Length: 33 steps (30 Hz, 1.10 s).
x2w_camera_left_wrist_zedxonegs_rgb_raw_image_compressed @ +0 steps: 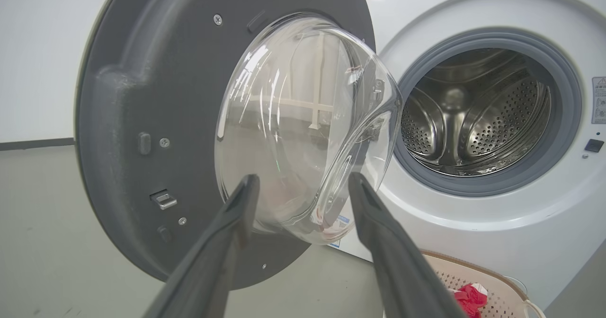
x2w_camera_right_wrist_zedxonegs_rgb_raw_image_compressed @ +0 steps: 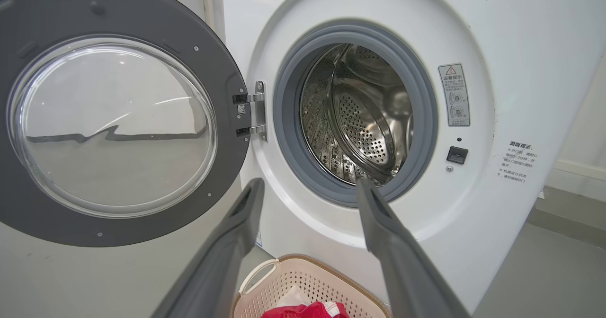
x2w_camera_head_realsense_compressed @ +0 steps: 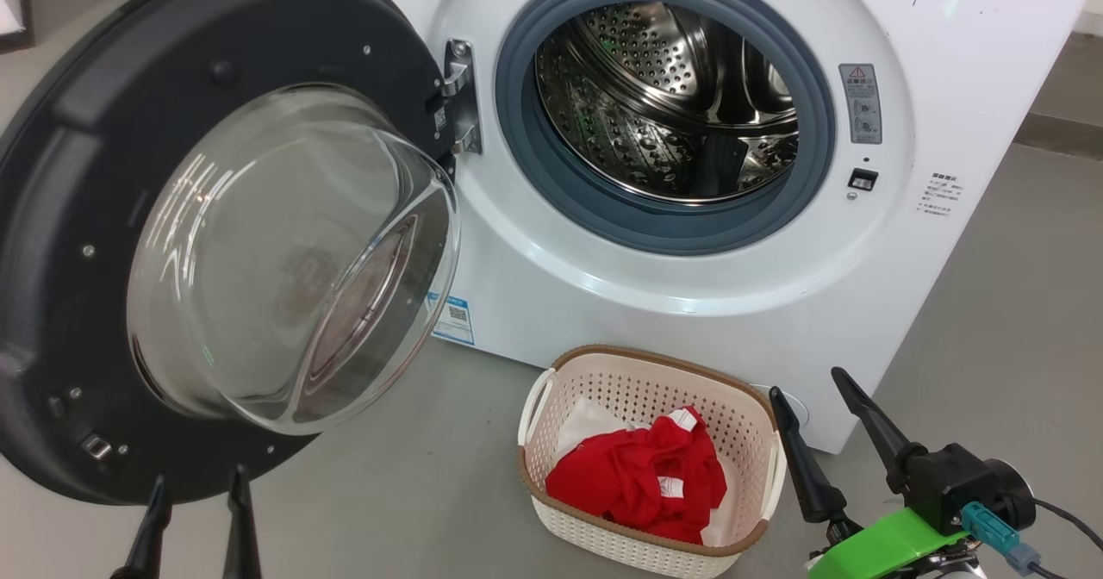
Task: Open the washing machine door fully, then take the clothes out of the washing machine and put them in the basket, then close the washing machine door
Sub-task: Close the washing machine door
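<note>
Our left pincer [x2w_camera_head_realsense_compressed: 199, 476] sits at 7 o'clock in the head view, its two dark fingers spread wide and empty. Only the tips rise above the bottom edge, and the arm behind them is cut off. They stand close to the lower rim of the washing machine door [x2w_camera_head_realsense_compressed: 69, 217]; whether they touch it we cannot tell. Our right pincer [x2w_camera_head_realsense_compressed: 806, 382], at 5 o'clock, is likewise spread and holds nothing. Its wrist, with a green bracket [x2w_camera_head_realsense_compressed: 888, 544], runs out of the picture. At its 9 o'clock, just beside it but apart, the basket [x2w_camera_head_realsense_compressed: 638, 389] stands on the floor [x2w_camera_head_realsense_compressed: 431, 476] at 6 o'clock, close before the washing machine [x2w_camera_head_realsense_compressed: 603, 303]. The clothes [x2w_camera_head_realsense_compressed: 638, 480] lie bunched inside the basket, red with small white labels. Under them is a white patch, paper or cloth, which we cannot make out. The door hangs swung wide at 9 o'clock on its hinge [x2w_camera_head_realsense_compressed: 461, 96], its far rim cut off by the frame. Its glass bowl [x2w_camera_head_realsense_compressed: 284, 260] bulges toward us and hides part of a blue sticker [x2w_camera_head_realsense_compressed: 454, 320]. At 12 o'clock the grey rubber ring [x2w_camera_head_realsense_compressed: 517, 131] frames the steel drum [x2w_camera_head_realsense_compressed: 663, 96], and the ring's lip hides the drum's nearest lower part. The machine's top is out of frame.
</note>
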Motion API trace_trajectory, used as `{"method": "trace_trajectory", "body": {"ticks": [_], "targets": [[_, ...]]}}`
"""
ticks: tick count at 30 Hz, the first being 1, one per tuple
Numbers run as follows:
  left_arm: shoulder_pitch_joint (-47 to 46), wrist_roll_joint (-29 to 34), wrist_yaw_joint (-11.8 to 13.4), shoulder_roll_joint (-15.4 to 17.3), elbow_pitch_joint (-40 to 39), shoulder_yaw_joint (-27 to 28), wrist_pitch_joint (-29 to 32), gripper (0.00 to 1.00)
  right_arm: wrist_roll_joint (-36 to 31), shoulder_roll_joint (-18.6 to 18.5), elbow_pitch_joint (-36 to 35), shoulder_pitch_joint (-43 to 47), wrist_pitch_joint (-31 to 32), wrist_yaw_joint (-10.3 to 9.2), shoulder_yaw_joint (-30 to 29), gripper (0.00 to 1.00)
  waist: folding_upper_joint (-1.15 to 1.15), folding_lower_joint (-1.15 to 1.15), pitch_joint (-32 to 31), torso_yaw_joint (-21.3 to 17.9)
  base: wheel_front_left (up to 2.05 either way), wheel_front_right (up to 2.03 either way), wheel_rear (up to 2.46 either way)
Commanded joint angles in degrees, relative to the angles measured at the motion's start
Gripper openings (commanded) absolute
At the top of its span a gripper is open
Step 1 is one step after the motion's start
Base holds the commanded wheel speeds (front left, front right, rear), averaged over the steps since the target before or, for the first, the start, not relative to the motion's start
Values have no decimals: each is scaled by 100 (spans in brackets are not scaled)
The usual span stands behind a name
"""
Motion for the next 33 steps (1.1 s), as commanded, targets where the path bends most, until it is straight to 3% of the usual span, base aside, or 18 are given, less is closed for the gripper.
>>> {"method": "trace_trajectory", "body": {"ticks": [1,2,3,12,22,27,33], "targets": [[-77,30,58,96,-139,191,-61,69,38,-55,-116,-160,-36,36,140,100,0,0,-2,-2,0,0,0],[-78,36,60,103,-131,179,-60,29,40,-55,-111,-160,-36,36,139,100,0,0,-4,-4,0,0,0],[-83,35,59,109,-130,169,-55,0,41,-55,-108,-159,-36,36,137,100,0,0,-6,-6,0,0,0],[-655,284,301,490,-989,335,-47,0,59,-72,-80,-106,-36,36,112,100,0,0,-27,-31,0,0,0],[-1938,546,734,1266,-1350,894,291,0,41,-152,-81,-28,-36,36,61,100,0,0,-86,-127,0,0,0],[-2763,-407,718,1355,-774,1539,437,0,27,-155,-84,-6,-36,36,53,100,0,0,-107,-216,0,0,0],[-3588,-1551,652,1479,507,2250,727,0,71,-120,-67,-3,-36,36,0,100,0,0,-108,-278,0,0,0]]}}
